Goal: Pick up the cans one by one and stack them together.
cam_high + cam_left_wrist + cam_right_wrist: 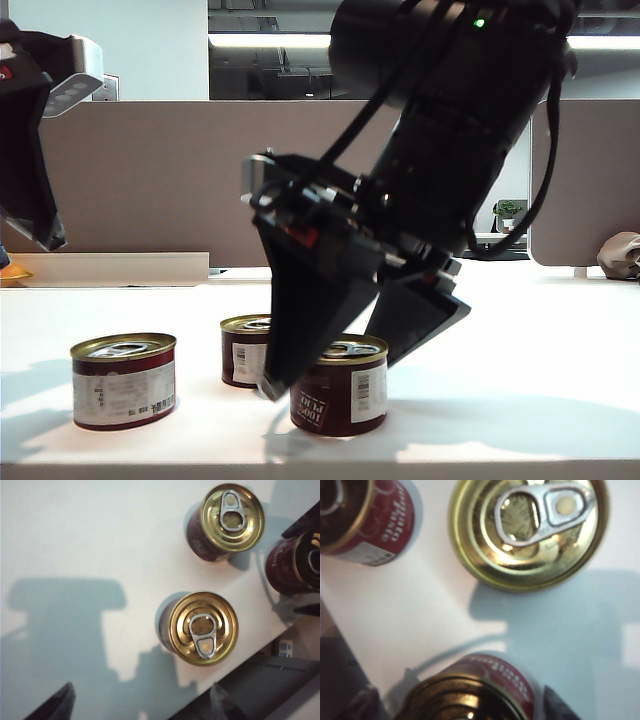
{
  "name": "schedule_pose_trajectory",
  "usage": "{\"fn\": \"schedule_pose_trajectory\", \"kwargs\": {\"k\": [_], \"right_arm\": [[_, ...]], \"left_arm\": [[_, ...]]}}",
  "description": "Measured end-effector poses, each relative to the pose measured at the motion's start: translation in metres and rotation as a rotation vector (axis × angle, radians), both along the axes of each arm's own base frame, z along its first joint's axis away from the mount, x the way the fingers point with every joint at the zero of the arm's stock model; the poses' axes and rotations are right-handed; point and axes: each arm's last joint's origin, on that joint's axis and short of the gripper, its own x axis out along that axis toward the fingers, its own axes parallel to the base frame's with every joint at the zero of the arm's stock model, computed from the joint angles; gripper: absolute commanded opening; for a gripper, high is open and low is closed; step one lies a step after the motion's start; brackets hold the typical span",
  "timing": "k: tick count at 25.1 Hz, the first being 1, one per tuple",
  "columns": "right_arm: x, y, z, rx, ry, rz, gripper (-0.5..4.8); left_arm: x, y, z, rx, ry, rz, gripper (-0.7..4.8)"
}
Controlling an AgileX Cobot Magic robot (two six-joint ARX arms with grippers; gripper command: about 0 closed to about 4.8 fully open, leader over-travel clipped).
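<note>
The right gripper [330, 375] stood low at the centre of the exterior view, its jaws wide on either side of the front can [340, 385], which sat upright between them, not yet held. The middle can [245, 350] was just behind it and the left can [124, 380] apart. The left gripper [35, 235] hung high at upper left, open and empty. All stood on a bare white table [520, 350] in an office.

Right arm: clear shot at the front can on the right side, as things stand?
Probably yes. The right claw is open and already down around the front can, one finger on each side, nothing between. The back can sits close behind the left finger but apart. The left claw, also open, is high and clear.
</note>
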Motion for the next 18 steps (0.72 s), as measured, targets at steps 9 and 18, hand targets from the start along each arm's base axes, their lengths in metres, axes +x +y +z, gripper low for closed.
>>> {"fn": "schedule_pose_trajectory", "kwargs": {"k": [9,18], "right_arm": [[0.01,0.01,0.006,-0.024,-0.032,-0.001,1.57],[0.025,0.023,0.054,-0.034,-0.126,0.027,1.58]], "left_arm": [[-0.004,0.002,-0.012,0.017,0.039,0.0,3.49],[-0.001,0.0,-0.011,-0.015,0.02,0.037,3.44]]}}
